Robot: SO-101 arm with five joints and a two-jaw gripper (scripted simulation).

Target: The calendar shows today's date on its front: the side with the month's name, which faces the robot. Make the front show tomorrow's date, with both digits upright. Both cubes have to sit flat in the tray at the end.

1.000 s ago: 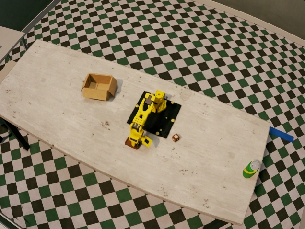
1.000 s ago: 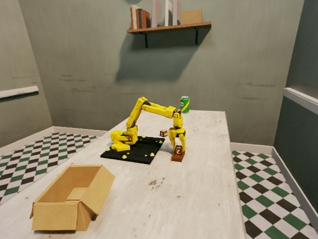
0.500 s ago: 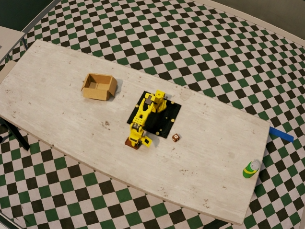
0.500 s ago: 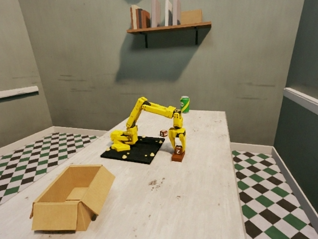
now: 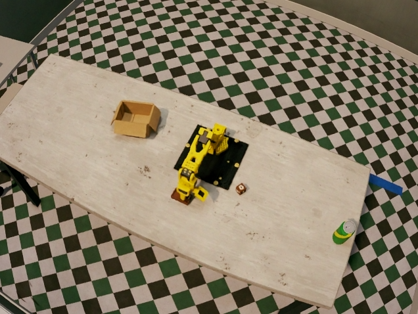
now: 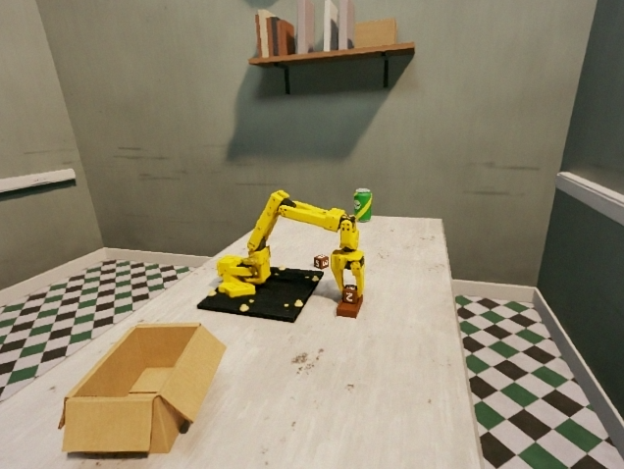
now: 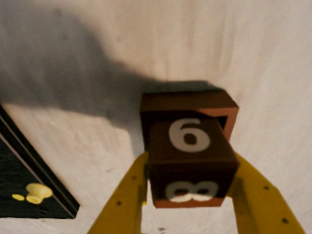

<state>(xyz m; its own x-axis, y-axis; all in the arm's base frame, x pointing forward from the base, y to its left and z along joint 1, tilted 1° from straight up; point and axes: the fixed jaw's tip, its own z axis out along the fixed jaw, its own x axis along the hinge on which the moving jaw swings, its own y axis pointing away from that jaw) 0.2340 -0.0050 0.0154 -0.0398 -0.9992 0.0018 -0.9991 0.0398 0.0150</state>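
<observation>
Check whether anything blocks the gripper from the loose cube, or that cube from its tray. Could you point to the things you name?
Nothing visible separates the gripper (image 5: 193, 200) (image 6: 348, 292) (image 7: 192, 172) from the loose cube (image 5: 240, 188) (image 6: 320, 261). At the tray (image 5: 179, 197) (image 6: 345, 310) (image 7: 185, 102), the gripped cube (image 6: 349, 294) (image 7: 190, 142) may obstruct.
</observation>
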